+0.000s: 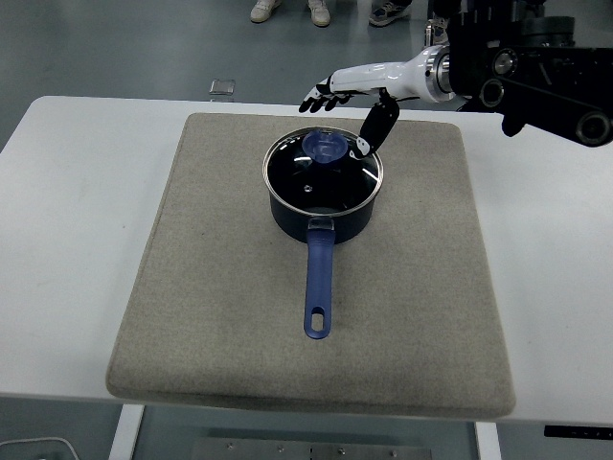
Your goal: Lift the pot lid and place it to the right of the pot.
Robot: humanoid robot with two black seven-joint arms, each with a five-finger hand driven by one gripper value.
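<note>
While the right hand (350, 91) hangs over the far right rim of the pot (322, 206), its fingers (319, 99) are spread wide and its thumb points down toward the lid's edge, and it holds nothing. Whether the thumb tip touches the glass cannot be told. One pot stands on the far half of a grey mat (402, 287), and its one lid (322, 172) sits closed on top, a glass disc with a metal rim and a single blue knob (324, 147) near its far side. One long blue handle (319, 283) runs from the pot toward the near edge of the bench (67, 240), with a hanging slot at its end. To the right of the pot the mat lies bare as far as its right border, and beyond that the white bench top shows. The black forearm comes in from the upper right, well above the bench. Past the far edge of the bench, a small square plate (221, 88) is set in the floor, and the shoes (287, 10) of people standing there show at the top of the view; at least three shoes can be counted. The left arm does not show.
</note>
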